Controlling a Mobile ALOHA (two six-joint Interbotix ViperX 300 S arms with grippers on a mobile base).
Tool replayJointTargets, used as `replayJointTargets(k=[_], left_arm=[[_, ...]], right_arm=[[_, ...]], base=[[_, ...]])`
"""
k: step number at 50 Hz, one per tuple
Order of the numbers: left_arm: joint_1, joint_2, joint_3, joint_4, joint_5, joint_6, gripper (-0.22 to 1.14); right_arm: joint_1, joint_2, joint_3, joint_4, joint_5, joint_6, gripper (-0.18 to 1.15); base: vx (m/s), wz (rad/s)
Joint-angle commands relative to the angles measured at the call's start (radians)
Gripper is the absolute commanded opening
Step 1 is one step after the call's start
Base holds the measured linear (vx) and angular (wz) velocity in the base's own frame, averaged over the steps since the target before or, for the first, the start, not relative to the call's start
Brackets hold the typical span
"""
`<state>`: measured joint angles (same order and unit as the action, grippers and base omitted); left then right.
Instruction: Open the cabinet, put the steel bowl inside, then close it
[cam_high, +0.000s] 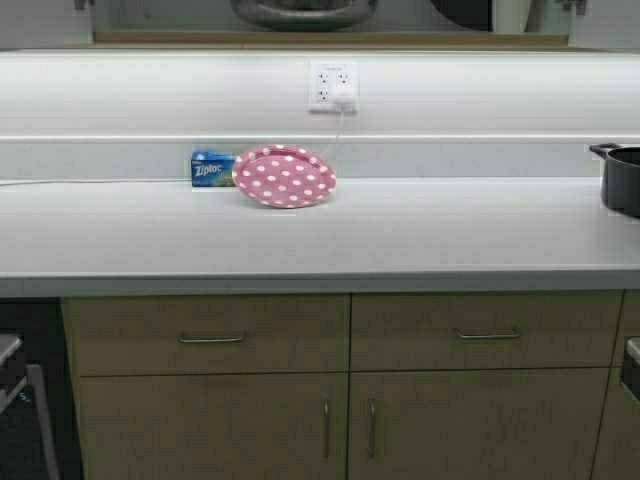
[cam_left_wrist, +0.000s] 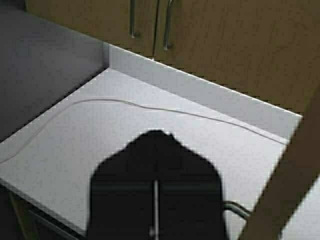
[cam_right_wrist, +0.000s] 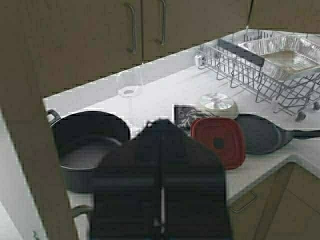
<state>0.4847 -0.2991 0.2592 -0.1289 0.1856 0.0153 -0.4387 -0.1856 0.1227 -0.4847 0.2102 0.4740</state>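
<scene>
- Steel first: the steel bowl (cam_high: 305, 12) shows only as a shiny curved underside at the very top of the high view. It sits on the pale grey floor of the cabinet (cam_high: 330, 38), above the tan front edge
- I judge the placing step done, since the bowl is already inside and neither arm carries anything
- In the left wrist view the left gripper (cam_left_wrist: 156, 136) has its jaws pressed together, with only a thin seam between them and nothing pinched
- A tan door edge (cam_left_wrist: 285, 190) slants just beside it, on the side towards the bowl
- The right gripper (cam_right_wrist: 161, 126) is the same, jaws pressed together and empty, with a tan door edge (cam_right_wrist: 30, 150) close on its inner side
- My reading is that both arms are raised, one outside each open door, and closed jaws make a blunt pusher to swing the doors in
- So the bowl lies between the two grippers, farther back in the cabinet, apart from both
- Down on the surface (cam_high: 400, 230), the pink plate (cam_high: 285, 176) leans at the far wall left of centre
- The dark pot (cam_high: 625, 180) sits at the far right, well below the work
- What is left, I think, is closing; the doors need to swing in without clipping the bowl's rim
</scene>
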Motion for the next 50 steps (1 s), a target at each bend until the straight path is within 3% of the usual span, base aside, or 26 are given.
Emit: replayJointTargets(k=[1, 22, 34, 43, 50], left_arm=[[-0.049, -0.020, -0.025, -0.002, -0.011, 0.005, 0.04], [-0.158, -0.028, -0.028, -0.003, -0.011, 0.005, 0.04], [-0.285, -0.089, 0.003, 0.000, -0.008, 0.009, 0.04], [-0.296, -0.198, 0.071, 0.006, -0.015, 0.015, 0.04], [-0.298, -0.255, 0.124, 0.015, -0.031, 0.018, 0.04]], right_arm=[[0.028, 0.005, -0.025, 0.005, -0.003, -0.002, 0.07], [0.041, 0.060, -0.032, 0.005, -0.014, -0.003, 0.07], [0.077, 0.067, -0.025, 0.005, -0.015, -0.005, 0.07], [0.133, 0.037, -0.009, 0.003, -0.015, -0.005, 0.07], [0.245, -0.020, 0.029, -0.002, -0.017, -0.011, 0.07]], base=[[0.01, -0.01], [0.00, 0.00], [0.00, 0.00], [0.00, 0.00], [0.00, -0.01]])
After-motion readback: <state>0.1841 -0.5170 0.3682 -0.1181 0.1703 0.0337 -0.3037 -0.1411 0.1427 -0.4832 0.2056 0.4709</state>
